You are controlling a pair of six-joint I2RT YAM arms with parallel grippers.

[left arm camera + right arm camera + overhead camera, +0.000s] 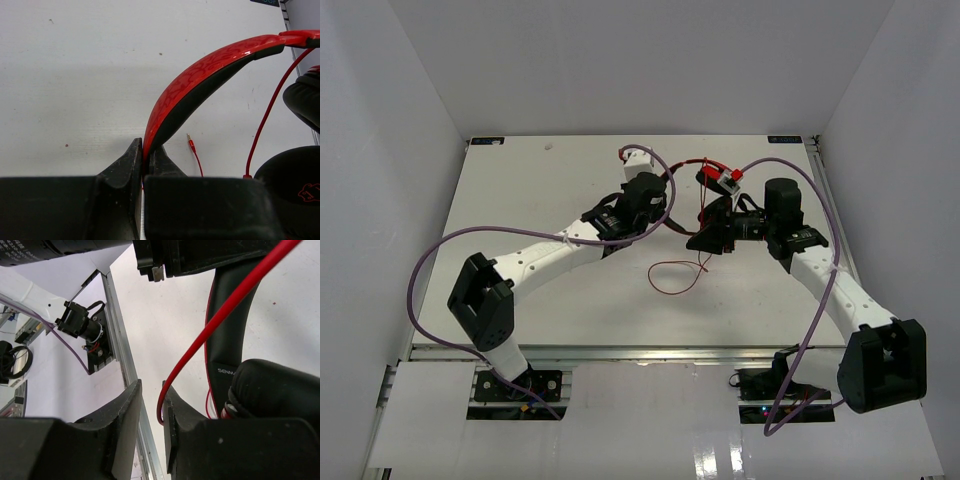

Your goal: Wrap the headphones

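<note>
The headphones (718,178) are held up off the white table (540,190) between my two grippers. In the left wrist view my left gripper (144,152) is shut on the red and black headband (200,75), and a black earcup (295,185) shows at the right. The thin red cord (265,115) hangs down and its plug (189,140) lies on the table. My right gripper (151,390) is open; the cord (210,325) runs through the gap and rests against the right finger (175,405). A loose loop of cord (675,275) lies on the table below both grippers.
Thick purple robot cables (430,260) arch beside both arms. An aluminium rail (120,355) marks the table's near edge, with a black mount (80,322) beyond it. White walls (390,150) close in the left, right and back sides.
</note>
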